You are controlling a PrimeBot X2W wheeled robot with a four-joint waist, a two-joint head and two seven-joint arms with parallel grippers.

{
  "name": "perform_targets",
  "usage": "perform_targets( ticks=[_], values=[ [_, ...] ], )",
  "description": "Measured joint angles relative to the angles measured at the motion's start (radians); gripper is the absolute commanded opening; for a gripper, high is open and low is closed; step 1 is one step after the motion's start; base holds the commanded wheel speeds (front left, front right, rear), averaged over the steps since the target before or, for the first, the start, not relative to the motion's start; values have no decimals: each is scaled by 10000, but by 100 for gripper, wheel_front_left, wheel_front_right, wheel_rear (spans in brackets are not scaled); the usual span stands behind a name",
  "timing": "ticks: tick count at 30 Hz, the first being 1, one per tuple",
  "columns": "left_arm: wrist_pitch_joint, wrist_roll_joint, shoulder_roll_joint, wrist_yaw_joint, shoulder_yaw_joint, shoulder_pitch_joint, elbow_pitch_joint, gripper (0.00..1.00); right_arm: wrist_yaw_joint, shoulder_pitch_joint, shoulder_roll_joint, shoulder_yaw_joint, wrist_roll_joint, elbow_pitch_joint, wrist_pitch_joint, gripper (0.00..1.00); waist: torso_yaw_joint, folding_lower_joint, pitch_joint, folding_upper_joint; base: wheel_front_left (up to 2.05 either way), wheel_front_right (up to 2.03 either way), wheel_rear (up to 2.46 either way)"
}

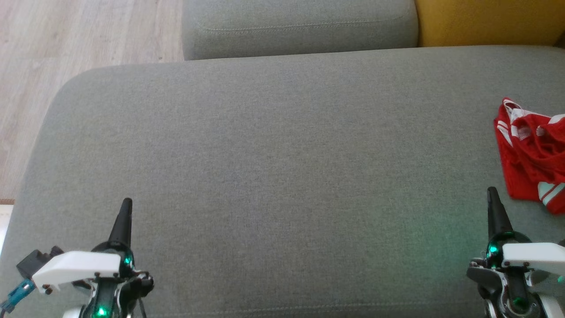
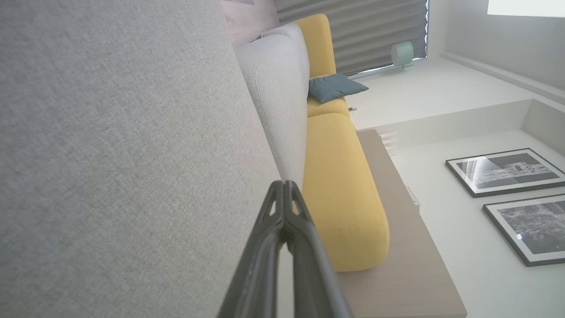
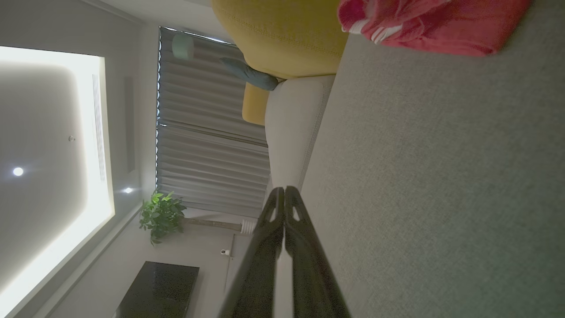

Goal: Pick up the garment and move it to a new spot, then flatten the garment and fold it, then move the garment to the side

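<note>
The garment (image 1: 532,157) is a crumpled red piece with white stripes, lying at the right edge of the grey sofa seat (image 1: 282,176). It also appears at the top of the right wrist view as the garment (image 3: 430,22). My right gripper (image 1: 492,194) hovers low at the right, shut and empty, its tip just left of the garment's near corner. My left gripper (image 1: 126,204) sits at the lower left, shut with nothing in it. In the wrist views the left gripper (image 2: 286,187) and right gripper (image 3: 282,192) both have their fingers pressed together.
A grey back cushion (image 1: 300,26) lies beyond the seat, with a yellow cushion (image 1: 490,22) at the far right. Wood floor (image 1: 66,35) borders the seat on the left. The left wrist view has a blue pillow (image 2: 335,86) on the yellow sofa part.
</note>
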Motion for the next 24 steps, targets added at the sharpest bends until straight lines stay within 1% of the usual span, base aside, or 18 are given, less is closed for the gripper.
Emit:
perform_targets(
  ticks=[3,6,20,24],
  values=[
    [86,-332,-35,-21,38,-8,35,0,0,-40,0,-25,328,73,13,0,10,0,-15,0,0,0,0],
    [171,-665,-67,-165,117,-17,73,0,0,-170,2,-59,698,123,65,0,20,0,-30,0,0,0,0],
    [543,-2174,-255,-533,614,-230,205,0,0,-380,6,-280,2272,431,240,0,66,0,-98,0,0,0,0],
    [571,-2251,-268,-533,639,-229,219,0,0,-405,8,-305,2349,439,265,0,67,0,-99,0,0,0,0]
  ],
)
